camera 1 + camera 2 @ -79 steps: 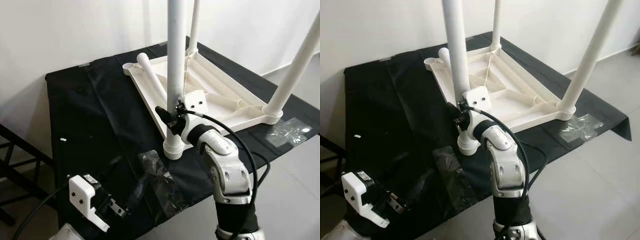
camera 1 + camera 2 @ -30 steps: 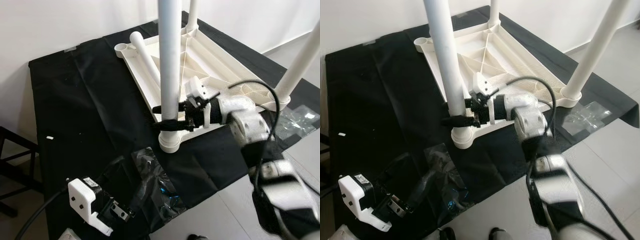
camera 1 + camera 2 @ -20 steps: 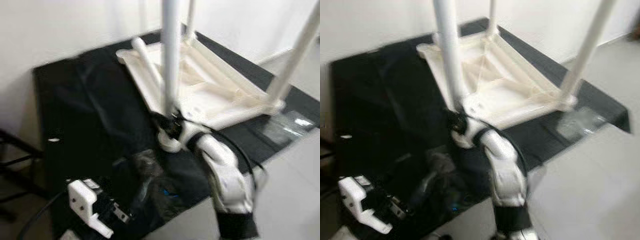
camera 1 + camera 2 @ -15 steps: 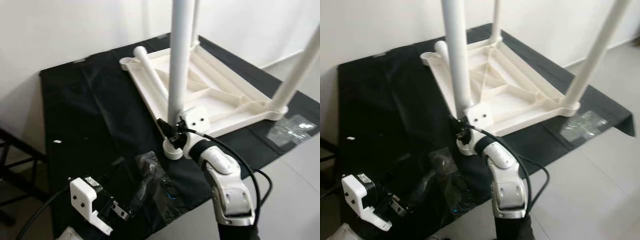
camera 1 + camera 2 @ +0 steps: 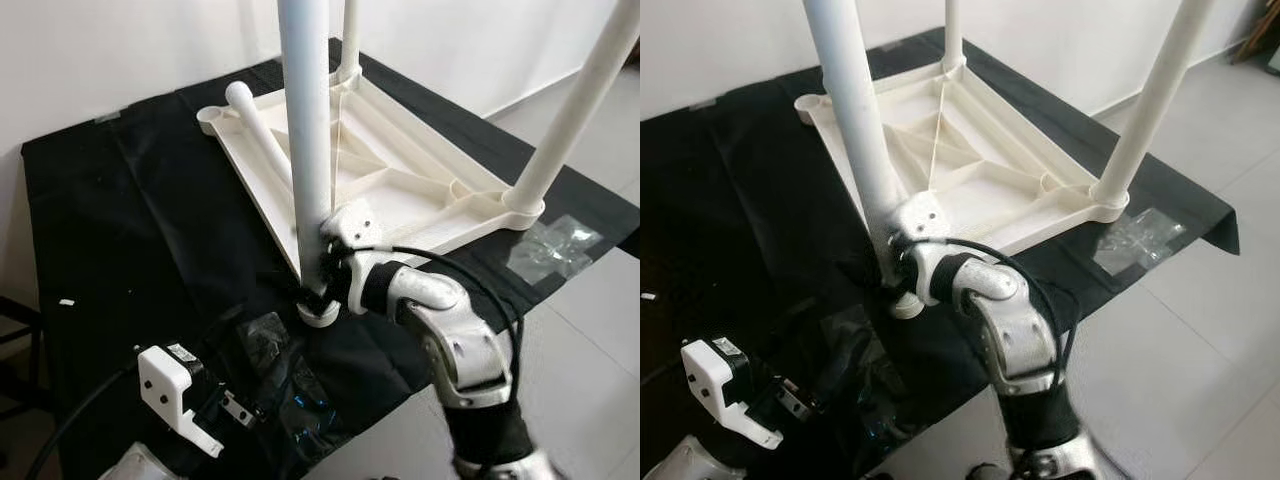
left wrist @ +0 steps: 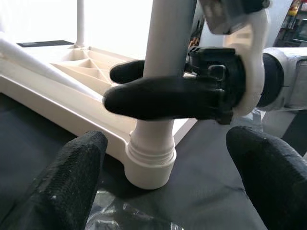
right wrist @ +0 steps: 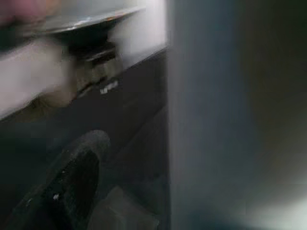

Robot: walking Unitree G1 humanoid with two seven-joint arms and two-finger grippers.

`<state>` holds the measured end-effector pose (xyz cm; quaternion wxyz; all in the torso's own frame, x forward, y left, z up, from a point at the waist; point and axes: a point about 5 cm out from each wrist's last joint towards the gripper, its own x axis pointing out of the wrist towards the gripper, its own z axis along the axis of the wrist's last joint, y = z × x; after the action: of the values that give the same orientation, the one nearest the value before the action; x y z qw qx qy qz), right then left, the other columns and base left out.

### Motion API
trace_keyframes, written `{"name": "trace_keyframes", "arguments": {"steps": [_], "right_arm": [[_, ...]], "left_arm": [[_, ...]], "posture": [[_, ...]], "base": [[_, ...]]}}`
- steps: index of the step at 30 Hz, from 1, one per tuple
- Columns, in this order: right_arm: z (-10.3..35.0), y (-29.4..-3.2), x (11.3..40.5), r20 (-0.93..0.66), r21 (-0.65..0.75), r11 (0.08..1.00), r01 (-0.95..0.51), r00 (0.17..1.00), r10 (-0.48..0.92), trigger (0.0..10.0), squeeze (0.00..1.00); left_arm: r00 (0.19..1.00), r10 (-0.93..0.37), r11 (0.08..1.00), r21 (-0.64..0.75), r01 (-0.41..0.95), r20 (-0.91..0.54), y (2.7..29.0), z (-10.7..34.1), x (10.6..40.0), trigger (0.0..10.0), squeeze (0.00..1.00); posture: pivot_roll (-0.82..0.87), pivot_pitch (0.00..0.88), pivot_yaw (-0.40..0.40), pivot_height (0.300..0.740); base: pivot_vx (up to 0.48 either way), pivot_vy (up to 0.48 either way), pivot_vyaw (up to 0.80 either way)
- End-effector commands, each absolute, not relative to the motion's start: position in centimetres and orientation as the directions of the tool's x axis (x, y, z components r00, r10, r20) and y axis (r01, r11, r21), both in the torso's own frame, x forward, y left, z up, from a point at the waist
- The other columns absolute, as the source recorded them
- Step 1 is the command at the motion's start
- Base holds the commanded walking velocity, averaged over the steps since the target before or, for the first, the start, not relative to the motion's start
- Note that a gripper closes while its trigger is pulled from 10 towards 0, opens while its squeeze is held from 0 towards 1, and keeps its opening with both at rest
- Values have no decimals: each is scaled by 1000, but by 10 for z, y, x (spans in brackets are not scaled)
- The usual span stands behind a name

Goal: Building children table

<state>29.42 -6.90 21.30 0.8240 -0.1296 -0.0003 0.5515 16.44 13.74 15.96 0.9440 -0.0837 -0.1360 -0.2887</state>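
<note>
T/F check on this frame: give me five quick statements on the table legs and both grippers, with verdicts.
1. The tabletop lies upside down on the black cloth. True.
2. The right gripper has its jaws around the near leg, close to the socket. True.
3. All four legs stand upright. False: three stand; one loose leg lies across the tabletop.
4. The left gripper grips a leg. False: it hovers low over the cloth with its jaws open, holding nothing.
5. The cloth is white. False: it is black.
</note>
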Motion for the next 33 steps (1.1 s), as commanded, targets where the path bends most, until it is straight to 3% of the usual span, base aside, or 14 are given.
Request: {"name": "trace_keyframes", "arguments": {"steps": [1,10,17,18,19,28,29,32,33], "right_arm": [[219,-69,289,-209,-282,90,-955,153,966,10000,0],[238,-73,313,-222,-313,39,-949,113,968,10000,0],[254,-70,324,-192,-308,-31,-951,30,981,10000,0],[258,-69,324,-185,-296,-69,-953,-14,983,6471,0],[259,-70,325,-182,-282,-103,-954,-52,982,0,0],[257,-75,332,-176,-274,-118,-955,-71,982,0,0],[257,-77,334,-167,-280,-96,-955,-50,985,0,0],[258,-92,340,-104,-301,82,-950,118,988,0,0],[258,-92,340,-104,-301,82,-950,118,988,0,0]], "left_arm": [[804,-518,823,-89,562,291,138,156,162,10000,0],[803,-519,821,-89,564,292,138,157,161,10000,0],[803,-520,821,-90,564,290,137,158,159,10000,0],[804,-520,821,-90,564,289,137,158,159,10000,0],[804,-521,821,-91,564,288,137,158,158,10000,0],[806,-519,822,-92,562,286,137,158,158,10000,0],[806,-519,822,-91,562,286,137,158,158,10000,0],[806,-518,822,-93,562,289,137,158,160,10000,0],[806,-518,822,-93,562,289,137,158,160,10000,0]], "posture": [[1,174,42,740],[-6,191,39,740],[-3,199,43,740],[-3,204,42,740],[-6,202,43,740],[-9,199,46,740],[-11,202,44,740],[-9,201,40,740],[-9,201,40,740]], "base": [[0,0,0],[0,0,0],[0,0,0],[0,0,0],[0,0,0],[0,0,0],[0,0,0],[0,0,0],[0,0,0]]}}
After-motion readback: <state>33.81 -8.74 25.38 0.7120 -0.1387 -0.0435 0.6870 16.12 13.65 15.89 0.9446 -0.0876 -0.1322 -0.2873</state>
